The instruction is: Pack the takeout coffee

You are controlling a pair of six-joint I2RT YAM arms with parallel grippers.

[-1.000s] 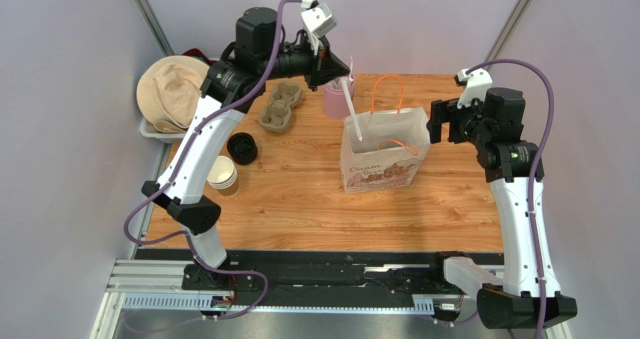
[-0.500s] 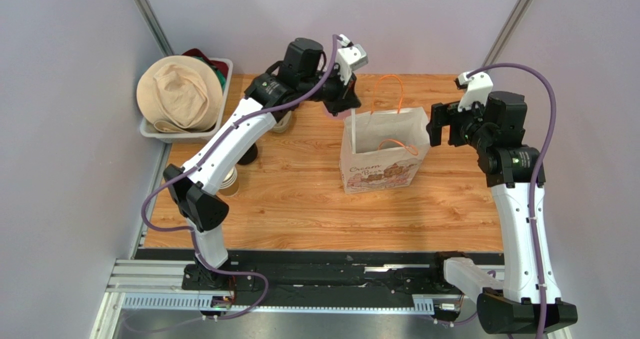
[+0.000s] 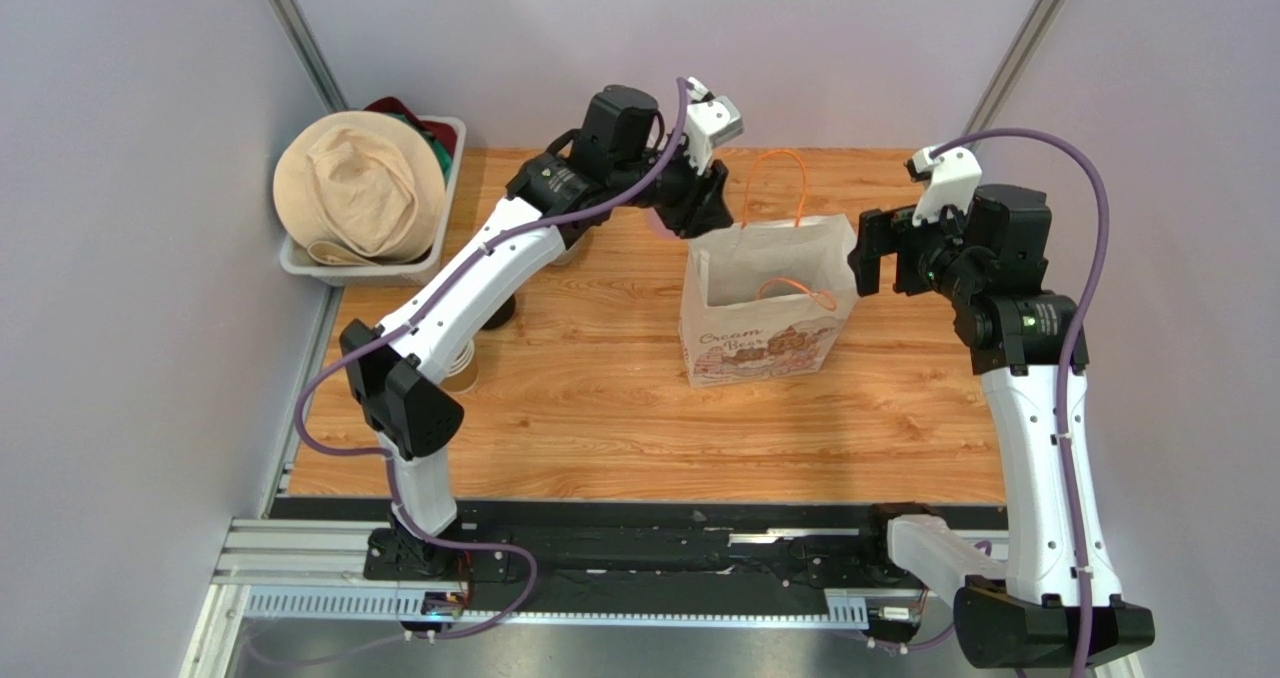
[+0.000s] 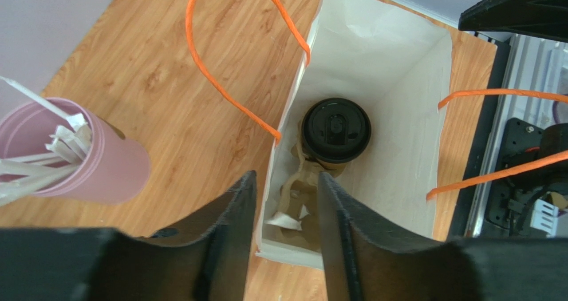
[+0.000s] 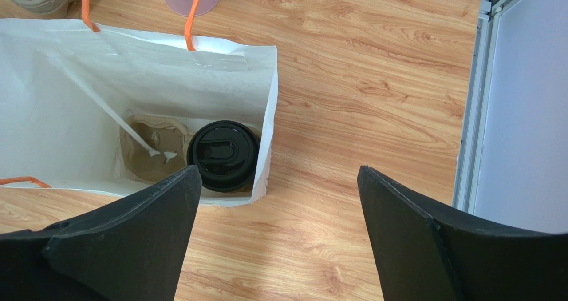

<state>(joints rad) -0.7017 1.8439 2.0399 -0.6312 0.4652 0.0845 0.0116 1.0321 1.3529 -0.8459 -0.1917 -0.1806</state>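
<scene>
The takeout coffee (image 4: 335,129) stands inside the white paper bag (image 3: 759,333), its black lid up, seated in a brown carrier (image 5: 150,156). In the right wrist view the takeout coffee (image 5: 223,156) sits in the bag's right corner, and a white stick (image 5: 100,108) leans into the carrier beside it. My left gripper (image 4: 287,178) hovers over the bag's left rim, jaws apart with nothing between them. It shows at the bag's back-left corner from above, left gripper (image 3: 703,198). My right gripper (image 5: 278,171) is wide open and empty over bare table, just right of the bag (image 5: 133,68).
A pink cup of white sticks (image 4: 100,161) stands left of the bag. A grey bin (image 3: 308,266) with a beige hat sits at the far left. Stacked paper cups (image 3: 451,363) stand by the left arm. The table's right edge meets a metal rail (image 5: 473,114).
My left arm swung right from the pink cup to the bag with a white stick. Its jaws have opened and the stick now lies in the bag. The right arm stayed put.
</scene>
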